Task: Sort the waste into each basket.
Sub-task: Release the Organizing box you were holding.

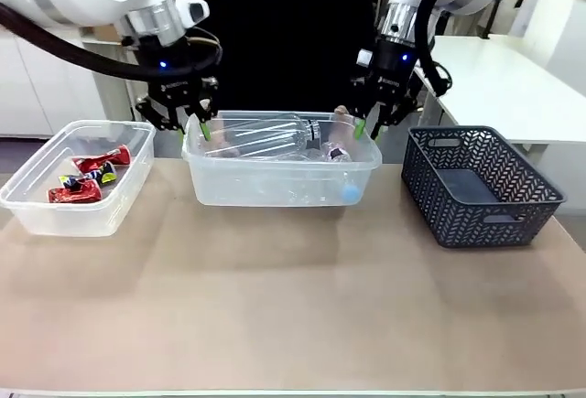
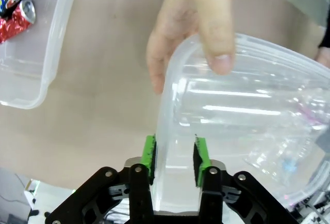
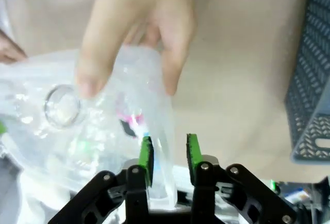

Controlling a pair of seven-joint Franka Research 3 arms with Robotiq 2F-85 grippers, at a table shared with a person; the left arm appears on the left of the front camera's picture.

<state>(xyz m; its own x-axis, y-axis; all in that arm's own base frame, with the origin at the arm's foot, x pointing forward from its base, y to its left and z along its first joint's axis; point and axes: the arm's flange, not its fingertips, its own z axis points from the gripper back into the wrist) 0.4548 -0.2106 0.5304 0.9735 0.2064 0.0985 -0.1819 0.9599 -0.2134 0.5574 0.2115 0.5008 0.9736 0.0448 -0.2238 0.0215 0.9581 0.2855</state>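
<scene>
Held up in the air above the table's far side is a clear tub [image 1: 275, 188] holding clear plastic bottles [image 1: 261, 135], one with a blue cap [image 1: 350, 194]. The robot's left hand [image 1: 193, 128] straddles the tub's left rim; from its wrist camera the green pads [image 2: 149, 152] sit on either side of the wall with a wide gap, so it is not clenched on the rim. The right hand [image 1: 369, 126] stands over the right rim the same way, its pads [image 3: 192, 149] flanking the wall, likewise not clenched. A person's hand [image 2: 193, 26] grips the rim near the left hand, and the person's other hand grips the rim near the right one. To the left, a second clear tub [image 1: 78, 199] holds crushed red, blue and yellow cans [image 1: 87, 177]. A dark lattice basket [image 1: 478, 185] sits at the right.
</scene>
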